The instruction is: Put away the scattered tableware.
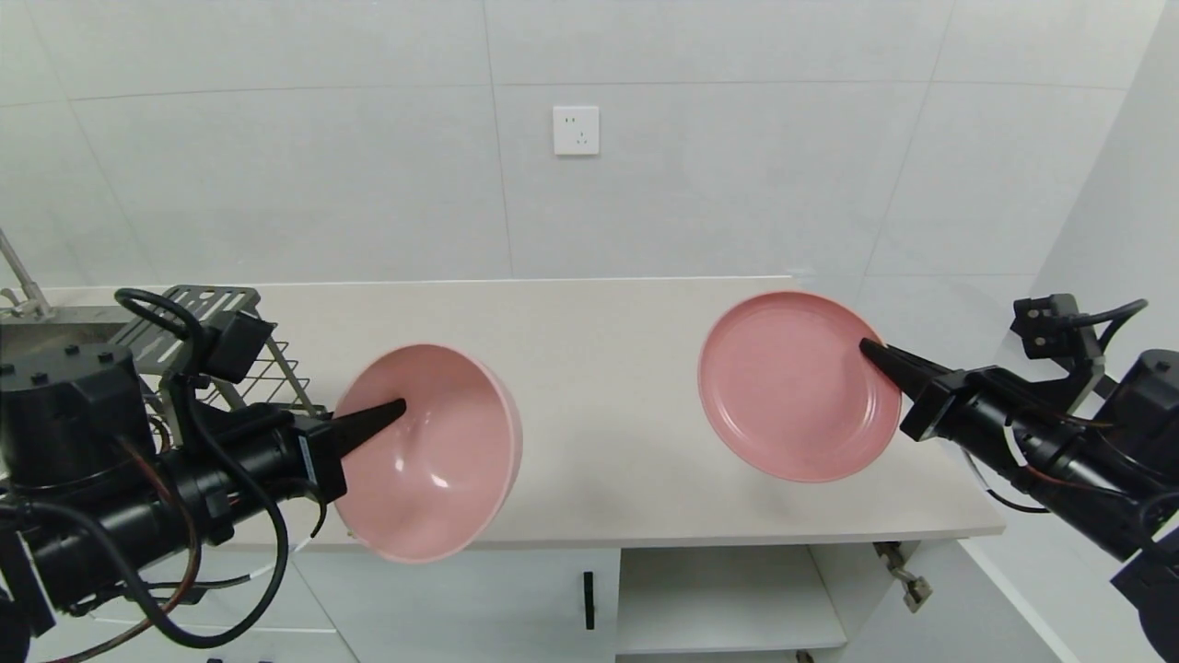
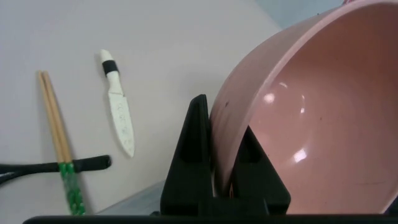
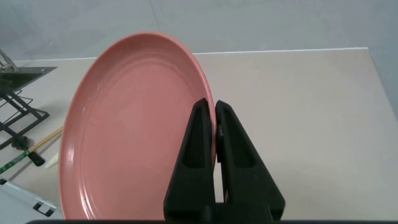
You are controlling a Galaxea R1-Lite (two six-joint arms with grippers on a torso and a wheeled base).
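- Left gripper (image 1: 396, 407): fingers pinched onto the rim of the pink bowl (image 1: 447, 474), tilted above the worktop (image 1: 599, 368).
- Right gripper (image 1: 868, 348): fingers nearly together, clamping the rim of the pink plate (image 1: 783, 391).

I note: glossy pink round bowl (image 1: 442, 460); matte pink round plate (image 1: 792, 387) with concentric rim rings; left gripper (image 1: 396, 407) and right gripper (image 1: 866, 345), both black; pale beige stone countertop (image 1: 608, 368); small white knife (image 2: 118, 102), black-banded; tan wooden chopsticks (image 2: 57, 134), green-patterned ends.
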